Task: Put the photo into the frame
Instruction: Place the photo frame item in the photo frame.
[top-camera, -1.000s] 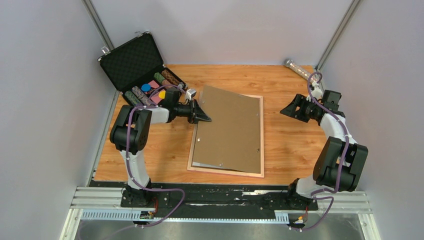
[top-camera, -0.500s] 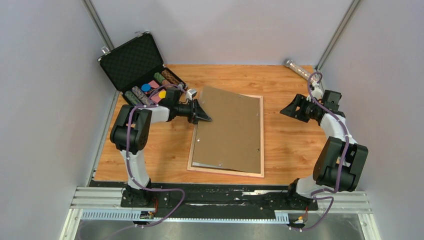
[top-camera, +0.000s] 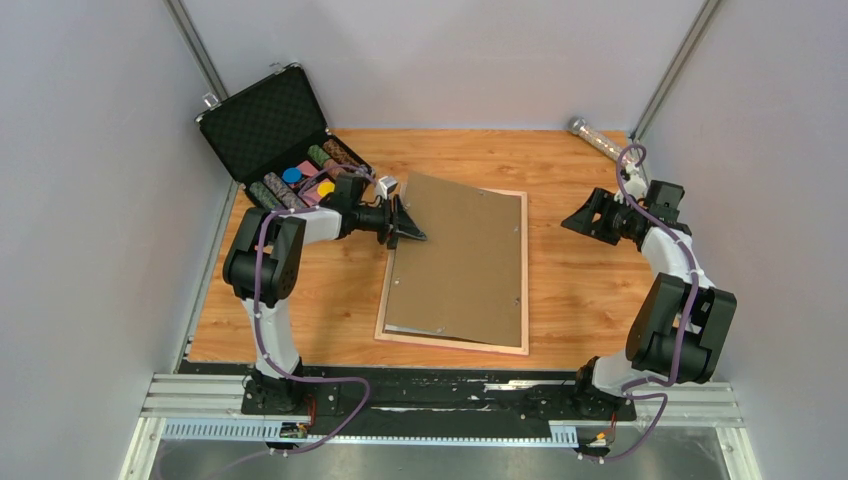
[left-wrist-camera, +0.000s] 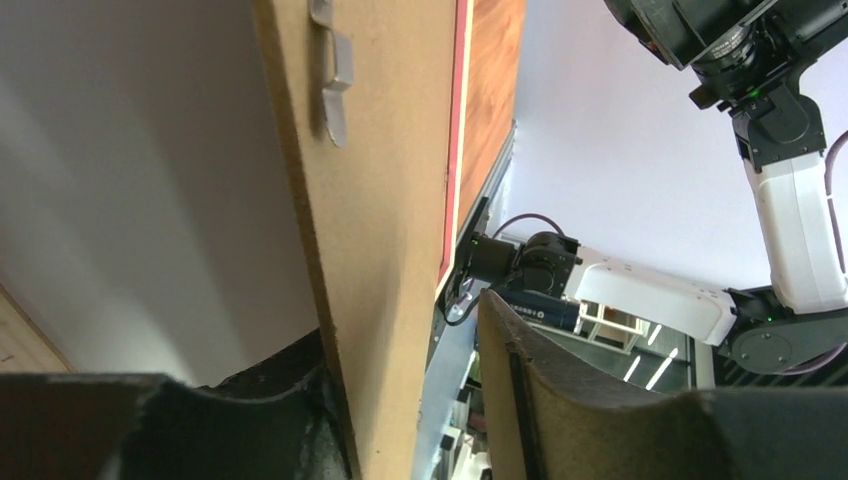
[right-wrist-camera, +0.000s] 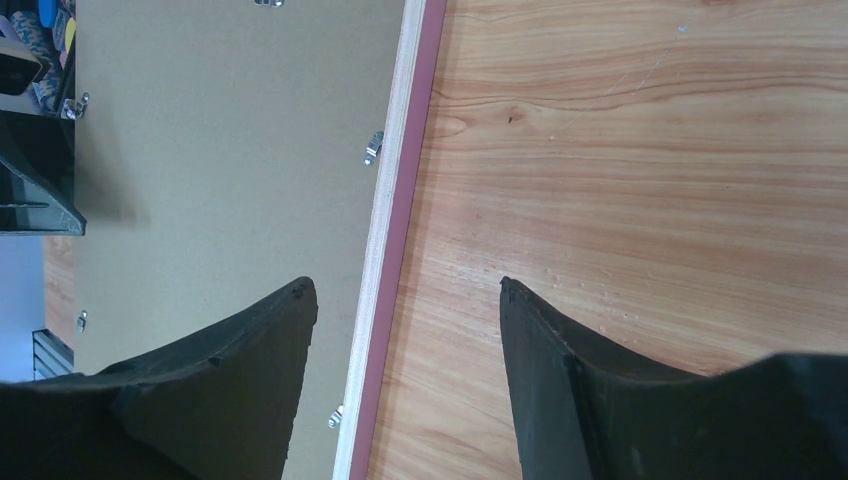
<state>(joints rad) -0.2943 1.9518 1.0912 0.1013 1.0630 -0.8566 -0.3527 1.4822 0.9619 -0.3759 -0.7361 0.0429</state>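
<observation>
The frame (top-camera: 523, 268) lies face down mid-table, its light wood back up and its pink edge (right-wrist-camera: 398, 190) showing. A plain brown backing board (top-camera: 460, 258) rests skewed on top of it. The photo is hidden. My left gripper (top-camera: 411, 232) is at the board's left edge, open. The board's edge (left-wrist-camera: 380, 200) stands between the fingers, against one finger with a gap to the other. My left gripper (left-wrist-camera: 405, 330) does not clamp it. My right gripper (top-camera: 575, 222) hovers open above the table to the right of the frame, straddling the frame's right rail in the right wrist view (right-wrist-camera: 405, 285), holding nothing.
An open black foam-lined case (top-camera: 265, 125) with chips (top-camera: 300, 180) stands at the back left, just behind my left arm. A clear tube (top-camera: 598, 138) lies at the back right corner. Grey walls close in on three sides.
My left gripper's jaws have widened off the backing board's edge and the wrist has barely moved. The board, the frame and the right arm have stayed in place.
</observation>
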